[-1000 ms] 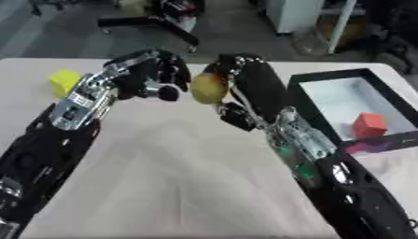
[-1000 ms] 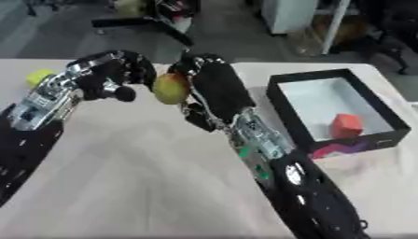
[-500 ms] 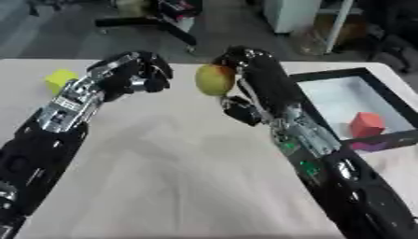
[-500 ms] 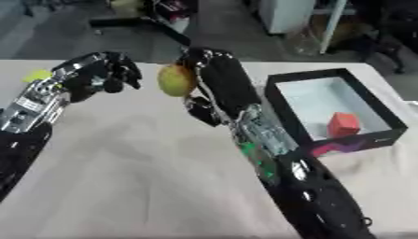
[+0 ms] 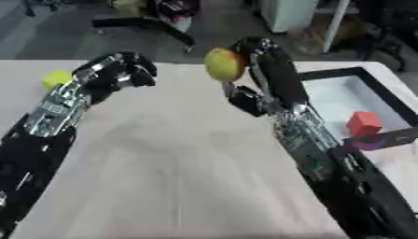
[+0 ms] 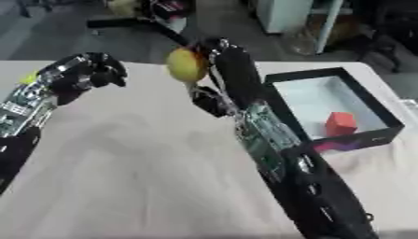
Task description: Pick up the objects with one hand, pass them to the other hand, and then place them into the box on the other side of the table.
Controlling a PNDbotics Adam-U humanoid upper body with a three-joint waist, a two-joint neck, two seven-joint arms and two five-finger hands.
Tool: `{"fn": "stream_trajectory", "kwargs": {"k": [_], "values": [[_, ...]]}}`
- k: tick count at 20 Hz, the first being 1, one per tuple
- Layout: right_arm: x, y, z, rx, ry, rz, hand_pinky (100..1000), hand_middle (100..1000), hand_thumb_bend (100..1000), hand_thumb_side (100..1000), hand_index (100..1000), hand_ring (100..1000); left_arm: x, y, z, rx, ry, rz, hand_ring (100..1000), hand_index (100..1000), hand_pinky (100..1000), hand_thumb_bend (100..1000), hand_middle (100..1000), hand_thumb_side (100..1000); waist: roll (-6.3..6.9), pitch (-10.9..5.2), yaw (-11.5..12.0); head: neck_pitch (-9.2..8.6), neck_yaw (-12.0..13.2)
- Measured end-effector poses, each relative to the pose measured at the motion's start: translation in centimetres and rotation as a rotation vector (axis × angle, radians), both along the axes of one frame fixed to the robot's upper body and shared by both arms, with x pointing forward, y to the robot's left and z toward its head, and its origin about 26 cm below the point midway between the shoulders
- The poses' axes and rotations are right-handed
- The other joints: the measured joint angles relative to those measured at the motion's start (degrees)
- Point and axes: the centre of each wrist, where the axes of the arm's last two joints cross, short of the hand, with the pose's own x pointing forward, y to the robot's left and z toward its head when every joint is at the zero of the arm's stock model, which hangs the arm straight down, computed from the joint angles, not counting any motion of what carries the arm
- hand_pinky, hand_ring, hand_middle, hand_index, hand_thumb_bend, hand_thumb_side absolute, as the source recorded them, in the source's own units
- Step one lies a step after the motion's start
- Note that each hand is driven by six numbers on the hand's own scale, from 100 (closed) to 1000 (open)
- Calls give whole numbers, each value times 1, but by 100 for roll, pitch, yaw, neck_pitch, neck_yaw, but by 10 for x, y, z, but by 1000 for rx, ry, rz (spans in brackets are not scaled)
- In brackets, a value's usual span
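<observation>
Smooth beige table (image 5: 179, 177). Right hand (image 5: 260, 53) raised, fingers curled round a rounded yellow fruit (image 5: 225, 65), left of the black box (image 6: 282, 100) holding a red cube (image 6: 340, 123). Left hand (image 5: 122, 72) curled, empty.

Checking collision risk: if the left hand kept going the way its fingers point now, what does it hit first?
The left hand points up-right, toward the far table edge. Nothing lies in that line; the yellow-green fruit sits further right. Depth is uncertain.
</observation>
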Motion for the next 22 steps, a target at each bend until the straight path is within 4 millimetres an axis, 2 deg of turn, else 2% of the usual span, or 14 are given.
{"fn": "stream_trajectory", "kwargs": {"k": [4,7,10,11,12,13,14,15,16,17,19,21,22], "values": [[30,-50,-20,49,129,-210,360,355,100,171,354,402,-17,46,6,-3,-87,211,579,625,742,959,562,518,8,0,72,1,-96],[50,-97,-44,93,239,-421,348,352,100,175,369,398,-31,72,7,-23,-129,333,580,626,742,958,563,529,15,1,113,1,-126],[61,-143,-72,126,360,-645,412,425,100,171,426,456,-45,90,8,-38,-161,423,581,626,742,958,563,531,22,1,150,2,-130],[62,-156,-81,119,407,-705,531,562,100,117,661,565,-48,94,8,-41,-167,445,581,626,743,958,563,531,23,2,158,2,-131],[63,-168,-89,102,468,-754,575,603,100,172,722,598,-51,98,7,-43,-170,464,581,626,743,958,563,531,23,2,173,2,-134],[62,-178,-98,76,542,-787,684,709,100,488,873,689,-54,101,7,-46,-172,480,582,626,743,960,563,532,23,2,185,2,-135],[62,-186,-104,40,614,-804,716,738,100,578,911,715,-56,104,6,-48,-172,494,582,626,743,961,563,532,23,2,189,2,-134],[61,-194,-107,-6,676,-813,765,770,296,674,976,749,-58,107,6,-45,-172,506,582,626,743,963,563,531,23,2,190,2,-128],[60,-202,-109,-59,722,-822,778,775,356,668,992,757,-59,109,6,-40,-172,517,582,626,743,964,564,531,23,2,190,2,-119],[60,-208,-107,-116,749,-832,810,788,457,628,1000,772,-60,111,6,-34,-172,526,582,626,743,966,563,529,23,2,190,2,-112],[62,-217,-98,-229,752,-854,910,853,561,545,1000,832,-61,115,6,-16,-170,538,582,626,743,971,563,527,22,1,183,2,-66],[65,-224,-80,-359,715,-872,995,919,632,451,1000,888,-62,120,4,12,-160,553,582,626,743,973,563,522,18,1,172,2,-10],[66,-227,-71,-428,695,-882,1000,945,656,396,1000,908,-62,122,3,28,-153,562,583,626,743,977,563,521,15,0,168,2,22]]}}
